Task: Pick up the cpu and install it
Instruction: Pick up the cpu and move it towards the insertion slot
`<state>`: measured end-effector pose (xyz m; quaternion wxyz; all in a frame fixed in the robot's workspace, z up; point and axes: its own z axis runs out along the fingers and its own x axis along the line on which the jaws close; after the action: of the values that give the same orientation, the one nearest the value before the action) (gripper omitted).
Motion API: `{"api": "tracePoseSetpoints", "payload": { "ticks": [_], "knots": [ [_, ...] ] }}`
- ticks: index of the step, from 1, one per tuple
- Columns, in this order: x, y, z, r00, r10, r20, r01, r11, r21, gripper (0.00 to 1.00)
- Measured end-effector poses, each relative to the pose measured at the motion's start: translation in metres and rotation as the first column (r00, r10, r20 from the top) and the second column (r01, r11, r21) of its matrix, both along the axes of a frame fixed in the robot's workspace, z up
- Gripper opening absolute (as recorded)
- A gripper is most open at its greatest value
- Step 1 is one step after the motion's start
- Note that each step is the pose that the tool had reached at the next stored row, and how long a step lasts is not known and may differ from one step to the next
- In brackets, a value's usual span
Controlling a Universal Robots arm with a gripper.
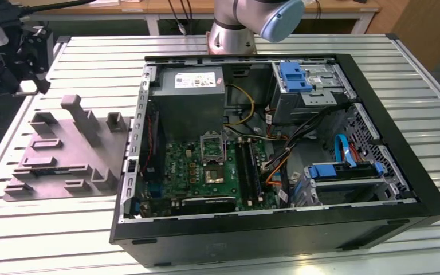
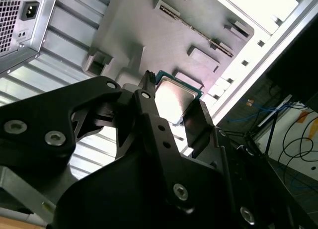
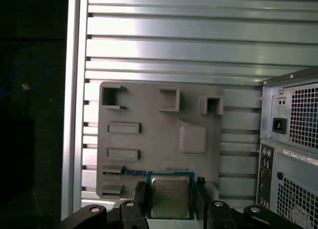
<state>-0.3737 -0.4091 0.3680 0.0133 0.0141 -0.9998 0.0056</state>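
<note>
Over the grey fixture (image 3: 149, 110) on the slatted surface (image 3: 174, 40), I see the hand (image 3: 171, 187) closed on the cpu (image 3: 170, 198), 1 finger at each side, in both wrist views.

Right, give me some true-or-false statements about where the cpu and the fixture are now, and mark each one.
1. The cpu sits between the fingers of the gripper. True.
2. The cpu is seated on the green motherboard. False: the gripper holds it outside the computer case, with the grey fixture behind it in both wrist views.
3. The computer case lies open on the slatted table. True.
4. The grey fixture lies inside the case. False: it lies on the table beside the case, on the exterior view's left.
</note>
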Motion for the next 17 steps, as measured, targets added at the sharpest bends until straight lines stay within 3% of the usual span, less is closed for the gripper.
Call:
{"api": "tracePoseSetpoints", "payload": {
  "ticks": [17],
  "knots": [
    [0.0046, 0.0, 0.0, 1.0, 0.0, -0.0001, 0.0, 1.0, 0.0, 0.47]
  ]
}}
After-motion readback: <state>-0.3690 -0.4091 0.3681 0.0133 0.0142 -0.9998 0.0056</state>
